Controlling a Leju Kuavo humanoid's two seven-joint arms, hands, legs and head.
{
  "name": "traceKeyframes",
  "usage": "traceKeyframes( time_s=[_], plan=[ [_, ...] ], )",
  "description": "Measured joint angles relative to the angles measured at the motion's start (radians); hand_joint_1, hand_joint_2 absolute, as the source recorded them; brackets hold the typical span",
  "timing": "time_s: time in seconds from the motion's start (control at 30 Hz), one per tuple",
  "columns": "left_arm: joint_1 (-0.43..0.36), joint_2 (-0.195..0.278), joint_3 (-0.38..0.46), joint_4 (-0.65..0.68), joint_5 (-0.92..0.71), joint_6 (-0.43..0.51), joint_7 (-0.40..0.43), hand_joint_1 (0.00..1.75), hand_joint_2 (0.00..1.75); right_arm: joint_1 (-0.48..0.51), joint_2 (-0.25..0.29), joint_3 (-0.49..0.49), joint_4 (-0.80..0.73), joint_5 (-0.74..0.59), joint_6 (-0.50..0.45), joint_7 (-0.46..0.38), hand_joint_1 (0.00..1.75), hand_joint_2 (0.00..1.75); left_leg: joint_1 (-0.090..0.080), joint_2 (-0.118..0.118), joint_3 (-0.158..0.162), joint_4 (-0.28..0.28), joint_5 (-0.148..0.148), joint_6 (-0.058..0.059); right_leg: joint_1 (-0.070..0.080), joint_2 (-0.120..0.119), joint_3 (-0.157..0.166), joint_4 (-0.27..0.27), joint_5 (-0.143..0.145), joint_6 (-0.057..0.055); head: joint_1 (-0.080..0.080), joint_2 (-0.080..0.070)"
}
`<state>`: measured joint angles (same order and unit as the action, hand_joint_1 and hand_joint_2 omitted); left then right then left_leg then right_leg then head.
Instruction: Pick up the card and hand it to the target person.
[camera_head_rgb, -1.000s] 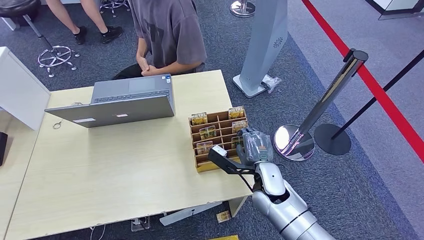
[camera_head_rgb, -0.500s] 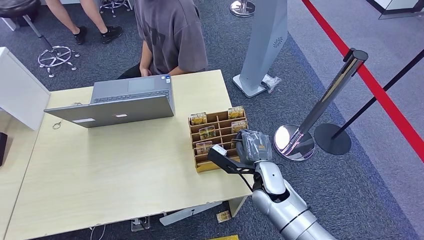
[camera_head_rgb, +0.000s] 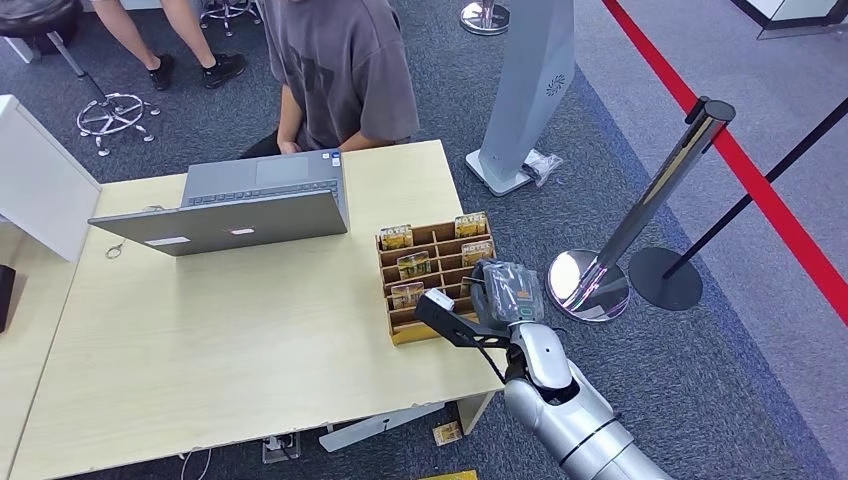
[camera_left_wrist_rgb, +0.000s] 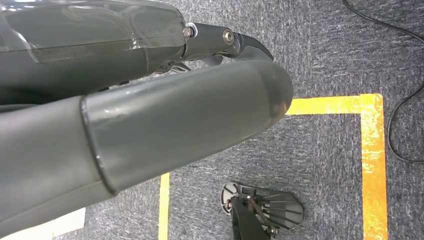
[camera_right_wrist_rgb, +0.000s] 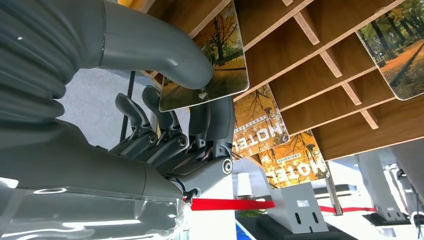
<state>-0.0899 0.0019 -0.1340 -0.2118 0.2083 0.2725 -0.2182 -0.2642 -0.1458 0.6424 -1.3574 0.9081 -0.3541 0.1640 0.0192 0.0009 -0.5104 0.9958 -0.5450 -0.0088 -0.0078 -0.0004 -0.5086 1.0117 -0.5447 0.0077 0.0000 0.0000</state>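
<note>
In the right wrist view, a card with an autumn-tree picture sits between my right hand's thumb and the darker fingers on its other face; its far end is still against the wooden card rack. From the head view, my right hand is at the right side of the rack, near the table's right edge. The person in a grey shirt sits at the table's far side. My left hand hangs over the carpet, thumb straight, holding nothing.
More cards stand in other slots of the rack. A half-shut laptop lies on the wooden table in front of the person. A chrome stanchion and a white stand are on the carpet to the right.
The person has leaned a little to the right and their clasped hands have gone behind the laptop. My right hand has shifted slightly at the rack.
</note>
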Motion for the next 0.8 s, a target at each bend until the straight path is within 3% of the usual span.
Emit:
traceKeyframes(
  time_s=[0.8],
  plan=[
    [0.0,0.0,-0.018,0.0,0.012,0.0,-0.003,0.0,0.0,-0.05,-0.065,0.01,-0.157,0.075,0.113,0.041,1.66,1.75,0.0,0.0,0.0,0.0,0.0,0.0,0.0,0.0,-0.001,0.0,0.0,0.0,0.0,0.0]
  ],
)
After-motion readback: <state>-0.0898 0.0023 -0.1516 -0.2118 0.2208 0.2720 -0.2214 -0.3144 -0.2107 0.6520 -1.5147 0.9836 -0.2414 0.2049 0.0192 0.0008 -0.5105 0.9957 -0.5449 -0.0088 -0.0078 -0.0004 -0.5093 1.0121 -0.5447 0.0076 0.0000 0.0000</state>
